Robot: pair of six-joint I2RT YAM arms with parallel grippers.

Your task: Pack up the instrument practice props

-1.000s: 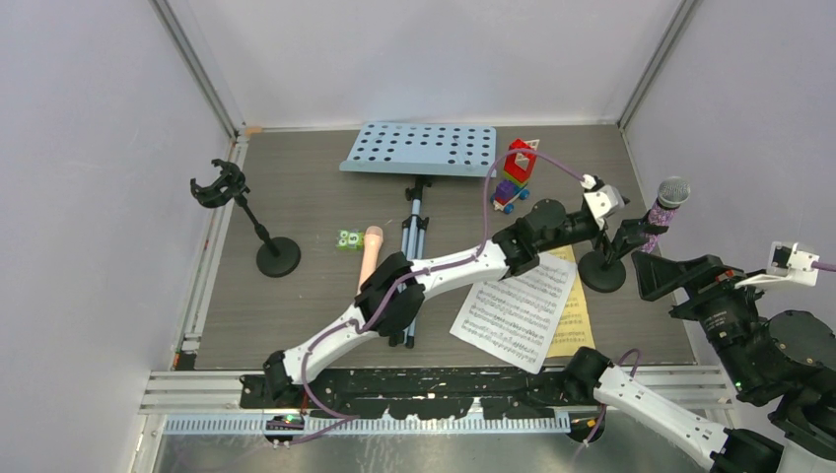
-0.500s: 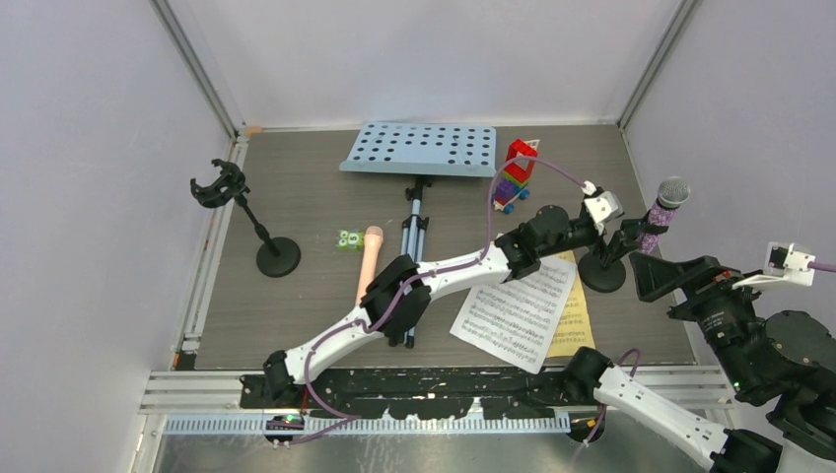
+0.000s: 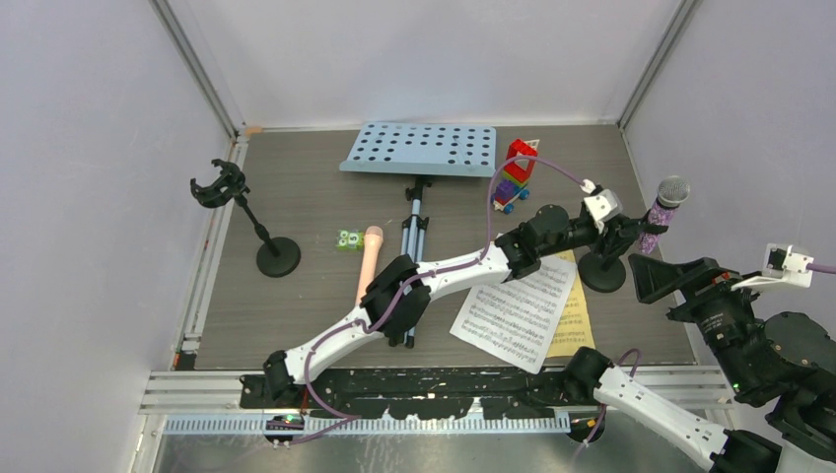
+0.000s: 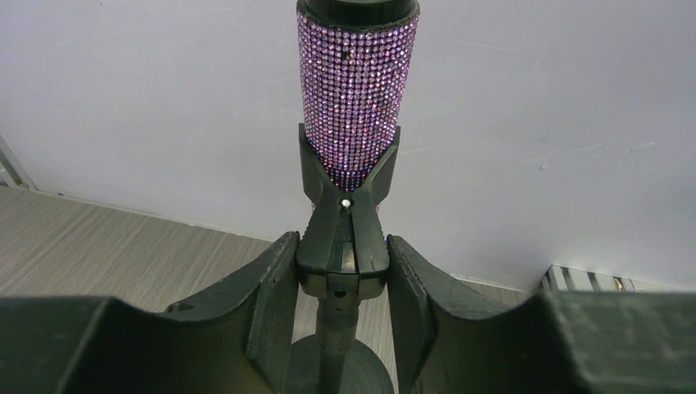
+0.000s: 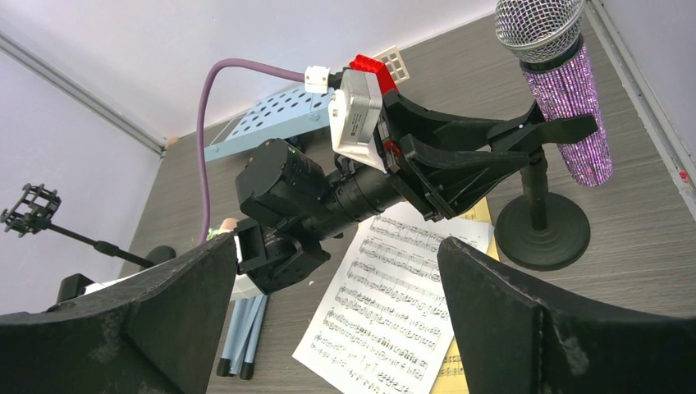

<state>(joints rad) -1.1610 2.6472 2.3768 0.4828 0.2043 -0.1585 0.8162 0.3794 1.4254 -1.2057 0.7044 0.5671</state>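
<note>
Tabletop (image 3: pixel 306 197): left fingers (image 4: pixel 267 287) against mic holder (image 4: pixel 342 246)

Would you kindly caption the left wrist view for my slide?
Left gripper flanks the clip of the black mic holder cradling the purple glitter microphone.

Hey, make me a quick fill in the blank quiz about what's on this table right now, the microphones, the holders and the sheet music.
1. The peach microphone lies flat beside the small ____ block.
2. The left gripper presses both sides of the clip on the right mic holder, which carries the ____ microphone.
3. The white score sheet lies on top of a ____ score sheet.
4. The left mic holder is ____.

Missing words: green, purple, yellow, empty.
</note>
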